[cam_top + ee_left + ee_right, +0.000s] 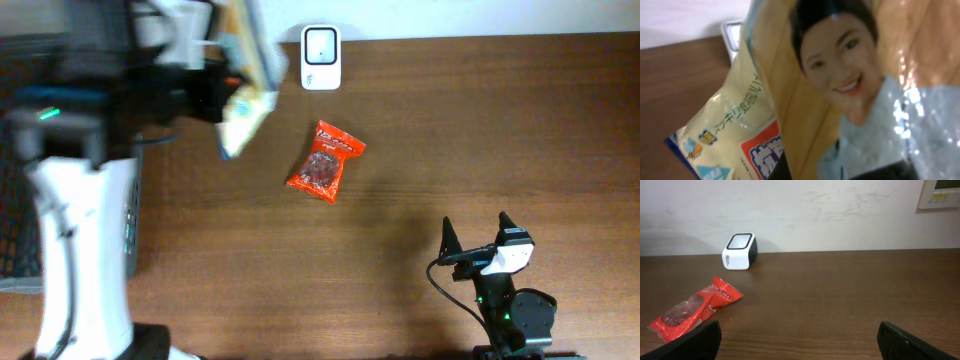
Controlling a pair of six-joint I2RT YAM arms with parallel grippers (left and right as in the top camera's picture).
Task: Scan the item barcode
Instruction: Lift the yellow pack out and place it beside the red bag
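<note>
Well, open wood stretches across the right half and the front of the table (500, 120), and that is the widest room for moving. The far edge runs along a pale wall (840, 210), and the scanner (321, 58) stands at that edge near the middle. My left arm and its white base crowd the left edge. A red packet (325, 160) lies flat in mid-table, just in front of the scanner and well apart from both claws. My left claw (225, 85) is pinched fully shut on the yellow bag (245, 105), which it holds lifted off the wood, tilted, just left of the scanner. I cannot tell whether bag and scanner touch. My right claw (475, 225) sits low at the front right with its jaws spread wide and nothing between them. It faces the packet and the scanner from well away. Much is hard to read. From my left wrist the bag (805, 100) fills nearly the whole view, blurred, with a printed smiling face, so my own fingers there cannot be made out. Only a corner of the scanner (730, 37) peeks past it. I cannot make out a barcode on any face shown. From above, my left arm is smeared. At my right wrist the fingers (690, 342) are cut off by the bottom edge, and a wall panel (940, 192) is cropped at the top corner.
</note>
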